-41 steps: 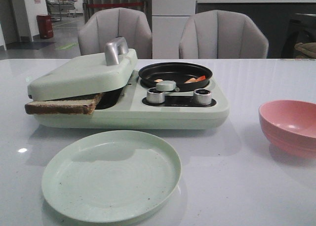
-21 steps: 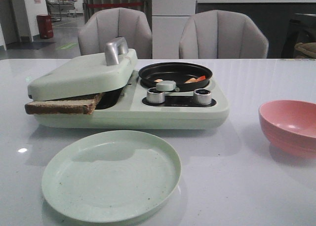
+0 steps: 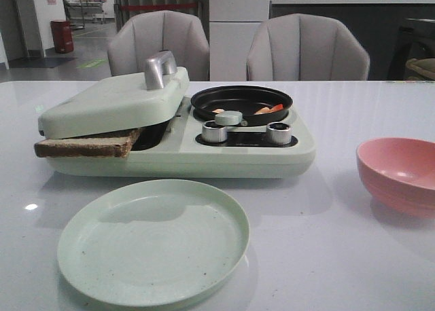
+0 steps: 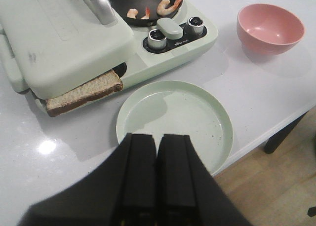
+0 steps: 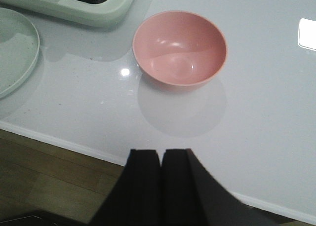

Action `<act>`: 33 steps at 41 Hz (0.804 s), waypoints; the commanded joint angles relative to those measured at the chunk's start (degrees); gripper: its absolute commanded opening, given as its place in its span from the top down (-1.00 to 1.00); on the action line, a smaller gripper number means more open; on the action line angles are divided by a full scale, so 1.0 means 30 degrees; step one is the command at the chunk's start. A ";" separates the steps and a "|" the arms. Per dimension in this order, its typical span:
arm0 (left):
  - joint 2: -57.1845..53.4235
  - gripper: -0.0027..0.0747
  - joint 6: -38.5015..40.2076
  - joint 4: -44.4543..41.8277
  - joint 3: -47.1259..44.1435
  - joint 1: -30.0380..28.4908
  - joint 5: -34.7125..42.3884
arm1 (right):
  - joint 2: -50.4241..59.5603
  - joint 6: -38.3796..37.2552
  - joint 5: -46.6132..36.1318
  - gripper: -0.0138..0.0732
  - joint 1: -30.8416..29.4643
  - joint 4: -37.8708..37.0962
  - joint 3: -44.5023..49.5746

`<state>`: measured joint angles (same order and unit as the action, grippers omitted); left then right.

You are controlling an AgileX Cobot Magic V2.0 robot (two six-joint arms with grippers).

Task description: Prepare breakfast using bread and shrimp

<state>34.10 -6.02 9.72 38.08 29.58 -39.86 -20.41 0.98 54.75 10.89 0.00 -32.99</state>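
A slice of bread (image 3: 88,145) with a dark crust sticks out from under the nearly closed lid (image 3: 115,100) of the pale green breakfast maker (image 3: 224,155); it also shows in the left wrist view (image 4: 84,94). Whether a second slice lies under the lid is hidden. Small orange and whitish shrimp (image 3: 268,109) lie in the black pan (image 3: 241,100), seen too in the left wrist view (image 4: 165,6). My left gripper (image 4: 157,137) is shut and empty, above the near rim of the green plate (image 4: 175,120). My right gripper (image 5: 161,152) is shut and empty, over the table's front edge.
An empty pale green plate (image 3: 153,240) lies in front of the breakfast maker. An empty pink bowl (image 3: 397,174) stands at the right, also in the right wrist view (image 5: 180,48). Two knobs (image 3: 214,132) face the front. Two grey chairs (image 3: 306,49) stand behind the table.
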 commanded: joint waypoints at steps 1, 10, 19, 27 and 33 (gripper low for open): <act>-0.1123 0.67 0.0008 -0.0825 0.0107 -0.1058 0.1775 | -0.0170 -0.0020 -0.1374 0.60 0.0012 -0.0102 -0.0489; -0.5683 0.67 0.0008 -0.3240 -0.4115 -0.5071 0.5340 | -0.0170 -0.0020 -0.1374 0.60 0.0012 -0.0102 -0.0489; -0.8793 0.67 0.0008 -0.3019 -0.8632 -0.7628 0.8304 | -0.0170 -0.0020 -0.1374 0.60 0.0012 -0.0102 -0.0489; -1.1832 0.67 0.2347 -0.4100 -1.1907 -0.8278 1.0268 | -0.0170 -0.0020 -0.1374 0.60 0.0012 -0.0102 -0.0489; -1.1835 0.67 0.2864 -0.4100 -1.3303 -0.8620 1.1931 | -0.0170 -0.0020 -0.1359 0.60 0.0012 -0.0102 -0.0489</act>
<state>-0.24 0.72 -2.22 -0.11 4.31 -13.59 -20.41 0.98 54.71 10.89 0.00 -32.99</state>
